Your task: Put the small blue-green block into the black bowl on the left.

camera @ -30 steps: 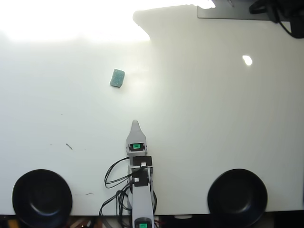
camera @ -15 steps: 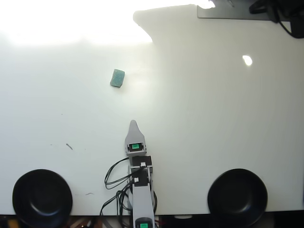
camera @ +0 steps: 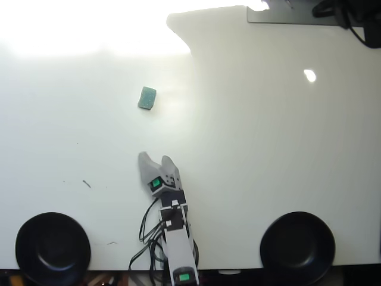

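**Gripper empty, block on table**

Overhead view: the gripper (camera: pixel 155 158) has its jaws parted, holding nothing. The block (camera: pixel 147 98) lies on the white table (camera: pixel 268 149), well apart from the left bowl (camera: pixel 52 247) and the right bowl (camera: pixel 297 245).

From my overhead feed the table (camera: pixel 268 149) is a plain white, glossy surface filling nearly the whole view, with a strong light washing out its upper left (camera: pixel 83 24) to pure white and a small bright glare spot (camera: pixel 309 75) at the upper right. I note a grey flat panel (camera: pixel 280 15) along the top edge at right, with dark equipment (camera: pixel 348 12) in the top right corner that I cannot identify. A few small dark scuff marks (camera: pixel 87 184) sit on the lower left of the surface, and a thin dark strip (camera: pixel 357 274) shows past the table's bottom edge.
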Motion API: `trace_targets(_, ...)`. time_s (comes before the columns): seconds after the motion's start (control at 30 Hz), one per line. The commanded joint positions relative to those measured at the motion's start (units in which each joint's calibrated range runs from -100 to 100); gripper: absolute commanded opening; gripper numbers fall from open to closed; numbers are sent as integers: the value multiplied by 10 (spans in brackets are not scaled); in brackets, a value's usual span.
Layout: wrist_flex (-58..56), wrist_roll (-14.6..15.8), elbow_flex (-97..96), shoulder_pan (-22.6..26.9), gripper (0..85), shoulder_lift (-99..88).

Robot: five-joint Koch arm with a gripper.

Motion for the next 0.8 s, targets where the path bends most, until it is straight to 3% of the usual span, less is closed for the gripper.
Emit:
trace_targets(0.0,41,-30,60,1,465,56)
trace_targets(0.53,73,-97,360,-17,482,527)
trace_targets(0.77,96,-131,411,-17,480,634)
